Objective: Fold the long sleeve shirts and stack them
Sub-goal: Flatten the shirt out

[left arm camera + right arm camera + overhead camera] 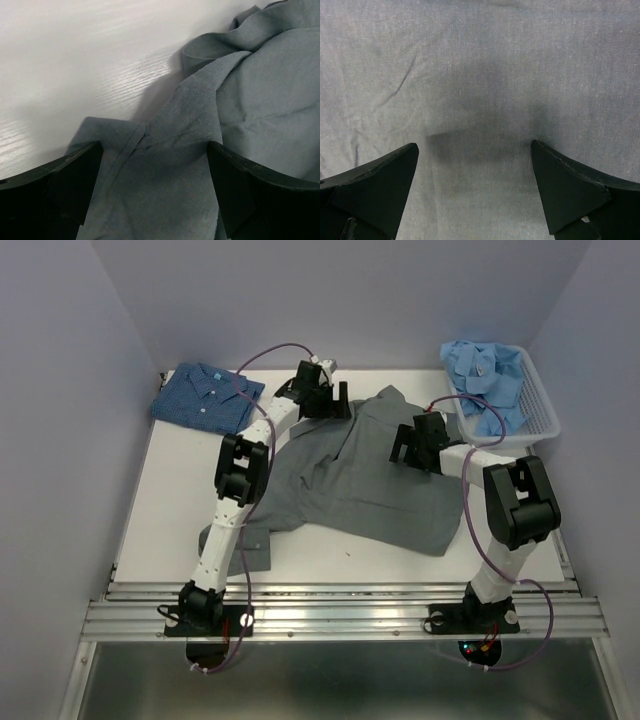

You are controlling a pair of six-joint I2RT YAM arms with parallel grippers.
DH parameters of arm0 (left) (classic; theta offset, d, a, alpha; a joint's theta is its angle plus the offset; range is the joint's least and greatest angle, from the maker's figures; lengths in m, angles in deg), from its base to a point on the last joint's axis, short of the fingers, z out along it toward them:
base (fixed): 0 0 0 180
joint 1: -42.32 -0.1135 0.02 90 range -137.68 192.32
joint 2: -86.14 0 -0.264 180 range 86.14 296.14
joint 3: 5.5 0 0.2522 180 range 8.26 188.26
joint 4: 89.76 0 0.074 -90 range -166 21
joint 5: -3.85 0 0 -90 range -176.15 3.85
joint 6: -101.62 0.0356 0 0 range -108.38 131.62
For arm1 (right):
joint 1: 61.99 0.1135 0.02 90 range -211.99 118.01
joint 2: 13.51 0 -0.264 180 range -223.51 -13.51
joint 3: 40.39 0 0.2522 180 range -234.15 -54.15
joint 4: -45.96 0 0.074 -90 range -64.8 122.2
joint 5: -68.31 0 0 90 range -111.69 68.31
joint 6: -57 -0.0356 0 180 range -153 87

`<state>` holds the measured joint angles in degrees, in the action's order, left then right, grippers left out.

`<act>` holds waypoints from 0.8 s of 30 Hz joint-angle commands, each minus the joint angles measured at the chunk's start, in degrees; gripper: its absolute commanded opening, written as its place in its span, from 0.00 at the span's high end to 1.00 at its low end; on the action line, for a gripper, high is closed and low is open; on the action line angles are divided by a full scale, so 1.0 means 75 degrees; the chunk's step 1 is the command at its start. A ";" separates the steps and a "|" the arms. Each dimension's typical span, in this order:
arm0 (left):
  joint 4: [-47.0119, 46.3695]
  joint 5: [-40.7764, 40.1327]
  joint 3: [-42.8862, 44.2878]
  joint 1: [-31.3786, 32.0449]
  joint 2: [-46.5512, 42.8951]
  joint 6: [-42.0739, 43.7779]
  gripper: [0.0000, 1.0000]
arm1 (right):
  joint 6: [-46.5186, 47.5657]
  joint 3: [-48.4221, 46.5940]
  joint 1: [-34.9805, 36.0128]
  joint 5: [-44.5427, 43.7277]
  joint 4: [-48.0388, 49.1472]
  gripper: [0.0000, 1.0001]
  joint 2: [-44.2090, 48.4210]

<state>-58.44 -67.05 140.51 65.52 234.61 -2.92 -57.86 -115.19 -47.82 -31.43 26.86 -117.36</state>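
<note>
A plain dark grey shirt (370,480) lies spread across the middle of the table. My left gripper (322,400) is open above its rumpled far-left edge; in the left wrist view (155,165) grey cloth (165,195) lies between the fingers. My right gripper (412,445) is open above the shirt's right part; the right wrist view (475,160) shows flat grey cloth (480,75) below the fingers. A folded dark blue patterned shirt (205,398) lies at the far left corner. Light blue shirts (485,375) are heaped in the basket.
A white slatted plastic basket (538,412) stands at the far right corner. One grey sleeve (255,540) trails toward the left arm's base. The table's near edge is a metal rail (340,605). Lilac walls close in on three sides.
</note>
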 commanded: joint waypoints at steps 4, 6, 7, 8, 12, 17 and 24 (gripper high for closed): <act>0.0585 -0.0622 0.0168 -0.0011 0.0232 0.0217 0.01 | -0.0095 -0.0264 0.0020 -0.0705 -0.0060 0.00 -0.0321; 0.0821 -0.1124 0.0133 -0.0139 0.0326 0.0124 0.01 | -0.0130 -0.0229 0.0020 -0.0880 -0.0155 0.00 -0.0251; 0.1008 -0.1267 0.0087 -0.0222 0.0349 0.0065 0.01 | -0.0142 -0.0148 0.0020 -0.0951 -0.0155 0.00 -0.0216; 0.1114 -0.1396 0.0040 -0.0304 0.0349 -0.0028 0.01 | -0.0154 -0.0101 0.0020 -0.1021 -0.0155 0.00 -0.0181; 0.1513 -0.2237 -0.0287 -0.0912 0.0105 -0.0298 0.01 | -0.0212 0.0075 0.0020 -0.1116 -0.0190 0.00 -0.0063; 0.1233 -0.1386 -0.0945 -0.1230 -0.0341 -0.0497 0.01 | -0.0247 0.0193 0.0020 -0.1080 -0.0236 0.00 -0.0075; 0.2086 -0.2844 -0.0758 -0.1288 -0.0658 -0.1292 0.01 | -0.0154 0.0123 0.0020 -0.1151 -0.0307 0.00 -0.0086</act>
<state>-54.74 -78.59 135.88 55.42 231.04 -8.32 -58.49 -115.14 -47.67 -38.25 27.07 -118.32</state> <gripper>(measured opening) 0.985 0.998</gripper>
